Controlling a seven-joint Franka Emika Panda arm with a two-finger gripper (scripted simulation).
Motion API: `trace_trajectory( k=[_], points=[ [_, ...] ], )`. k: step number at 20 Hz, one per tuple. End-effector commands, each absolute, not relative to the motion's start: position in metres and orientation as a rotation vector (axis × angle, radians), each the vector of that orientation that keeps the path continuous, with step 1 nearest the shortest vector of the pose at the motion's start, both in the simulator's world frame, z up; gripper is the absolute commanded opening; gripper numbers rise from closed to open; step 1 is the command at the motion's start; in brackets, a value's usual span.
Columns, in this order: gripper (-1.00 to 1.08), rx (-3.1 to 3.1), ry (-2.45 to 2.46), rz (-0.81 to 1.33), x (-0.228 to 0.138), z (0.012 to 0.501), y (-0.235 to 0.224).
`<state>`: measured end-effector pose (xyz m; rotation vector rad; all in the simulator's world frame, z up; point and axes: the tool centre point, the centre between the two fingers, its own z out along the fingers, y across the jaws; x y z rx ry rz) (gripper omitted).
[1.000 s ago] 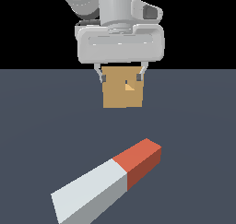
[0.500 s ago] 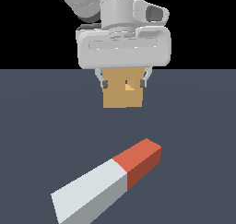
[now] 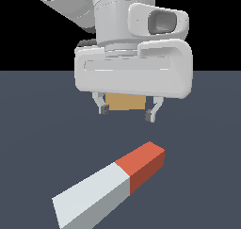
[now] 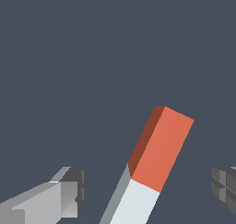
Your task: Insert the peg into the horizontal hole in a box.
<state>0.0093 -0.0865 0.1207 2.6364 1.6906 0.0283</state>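
The peg (image 3: 110, 183) lies flat on the dark floor in the exterior view, its red-orange end toward the box and its pale grey-white part nearer the camera. It also shows in the wrist view (image 4: 154, 163). My gripper (image 3: 127, 111) hangs open and empty above the floor, beyond the peg's red end, not touching it. In the wrist view my gripper (image 4: 150, 188) has one finger on each side of the peg. The tan box (image 3: 123, 102) is mostly hidden behind my hand; only a strip shows between the fingers. The hole is hidden.
The dark grey floor (image 3: 202, 152) spreads all around the peg and box. The large white hand body (image 3: 134, 75) fills the upper middle of the exterior view and blocks the box.
My gripper has come toward the camera and lower, now covering most of the box and nearing the peg's red end. The peg has not moved. The jaws stay open.
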Motion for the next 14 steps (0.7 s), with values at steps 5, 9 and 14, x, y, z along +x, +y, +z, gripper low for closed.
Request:
trace_trajectory(
  k=[5, 9, 14],
  points=[
    [1.0, 2.835, 1.341, 0.011, -0.011, 0.092, -0.139],
    [1.0, 2.904, 1.189, 0.005, -0.024, 0.08, -0.159],
    [1.0, 2.948, 1.082, 0.0, -0.035, 0.072, -0.171]
  ],
)
